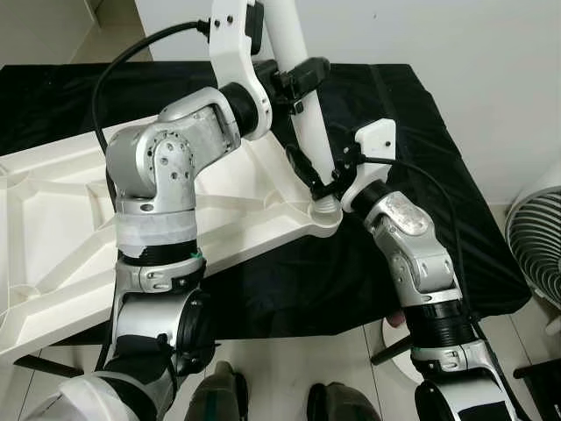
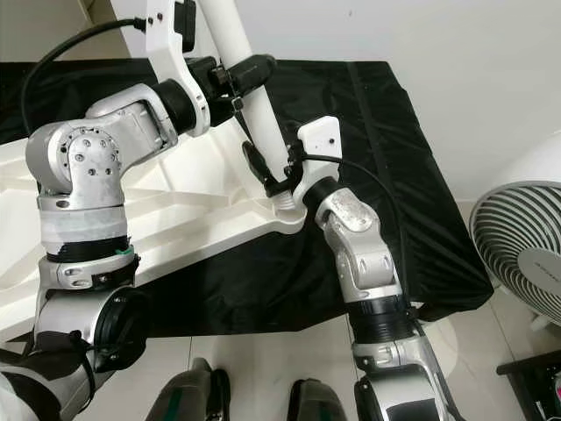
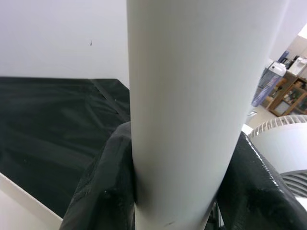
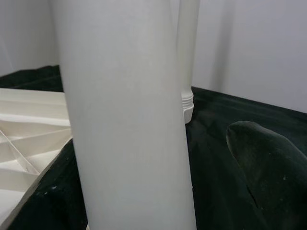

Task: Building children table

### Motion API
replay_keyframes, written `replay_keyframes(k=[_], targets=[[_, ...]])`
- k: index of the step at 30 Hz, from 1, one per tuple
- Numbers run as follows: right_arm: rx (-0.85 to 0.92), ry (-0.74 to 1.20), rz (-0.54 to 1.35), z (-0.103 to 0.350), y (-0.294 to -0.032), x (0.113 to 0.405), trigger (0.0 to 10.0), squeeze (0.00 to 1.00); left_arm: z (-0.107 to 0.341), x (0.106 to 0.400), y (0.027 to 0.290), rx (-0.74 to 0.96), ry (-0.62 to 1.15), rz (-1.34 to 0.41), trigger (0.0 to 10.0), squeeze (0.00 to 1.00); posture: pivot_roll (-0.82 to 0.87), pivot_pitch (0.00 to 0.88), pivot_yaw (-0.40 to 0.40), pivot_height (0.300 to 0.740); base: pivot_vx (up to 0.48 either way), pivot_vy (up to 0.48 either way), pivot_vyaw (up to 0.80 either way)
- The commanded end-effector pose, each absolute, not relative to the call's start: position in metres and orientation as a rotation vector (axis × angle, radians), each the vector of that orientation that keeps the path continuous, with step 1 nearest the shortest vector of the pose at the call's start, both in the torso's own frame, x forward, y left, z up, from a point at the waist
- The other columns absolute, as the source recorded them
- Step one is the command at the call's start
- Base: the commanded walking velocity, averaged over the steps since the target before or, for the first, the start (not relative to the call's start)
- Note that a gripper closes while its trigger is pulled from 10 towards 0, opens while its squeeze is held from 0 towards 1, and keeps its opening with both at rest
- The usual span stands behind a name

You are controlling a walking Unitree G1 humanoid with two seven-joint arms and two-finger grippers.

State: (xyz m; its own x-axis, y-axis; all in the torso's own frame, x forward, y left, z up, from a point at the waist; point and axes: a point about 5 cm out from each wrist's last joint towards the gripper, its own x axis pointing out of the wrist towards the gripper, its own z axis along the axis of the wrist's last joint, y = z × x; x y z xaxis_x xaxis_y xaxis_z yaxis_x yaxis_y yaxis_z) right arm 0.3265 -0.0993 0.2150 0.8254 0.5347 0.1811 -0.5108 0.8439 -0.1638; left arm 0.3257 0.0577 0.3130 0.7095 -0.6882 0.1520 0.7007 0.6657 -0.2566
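A white plastic tabletop (image 1: pixel 61 219) lay upside down on a surface draped in black cloth (image 1: pixel 412 149), its ribbed underside facing up and one rounded corner pointing toward the robot's right. At that corner a white tubular table leg (image 1: pixel 302 96) stood nearly upright, its lower end seated at a ribbed corner socket (image 1: pixel 326 207). The left gripper (image 1: pixel 302 79) reached across from the left and was clamped around the leg partway up; in the left wrist view its two black fingers (image 3: pixel 103 191) pressed against both sides of the tube. The right gripper (image 1: pixel 320 180) was low on the same leg, just above the socket, with its fingers open around the tube; in the right wrist view one dark fingertip (image 4: pixel 268 163) showed beside the leg, and a second white leg (image 4: pixel 187 52) stood upright farther back on the cloth. A white fan (image 2: pixel 526 254) stood on the tiled floor (image 1: pixel 289 360) to the right of the draped surface, and the robot's feet (image 1: pixel 219 395) were visible at the near edge
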Motion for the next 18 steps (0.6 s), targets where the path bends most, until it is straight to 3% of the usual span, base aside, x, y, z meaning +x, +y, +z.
replay_keyframes(k=[1,7,18], targets=[[-0.127,-0.162,0.555,0.207,-0.095,0.329,10.0,0.0,0.314,0.319,0.051,-0.249,-0.101,-0.803,10.0,0.0,0.02,0.038,0.02,0.74,0.0,0.0,0.0],[-0.133,-0.124,0.545,0.203,-0.086,0.331,10.0,0.0,0.305,0.314,0.045,-0.123,-0.16,-0.809,10.0,0.0,0.02,0.049,-0.01,0.74,0.0,0.0,0.0],[-0.179,-0.126,0.549,0.196,-0.079,0.329,10.0,0.0,0.311,0.318,0.043,-0.091,-0.225,-0.738,10.0,0.0,0.03,0.047,-0.013,0.74,0.0,0.0,0.0]])
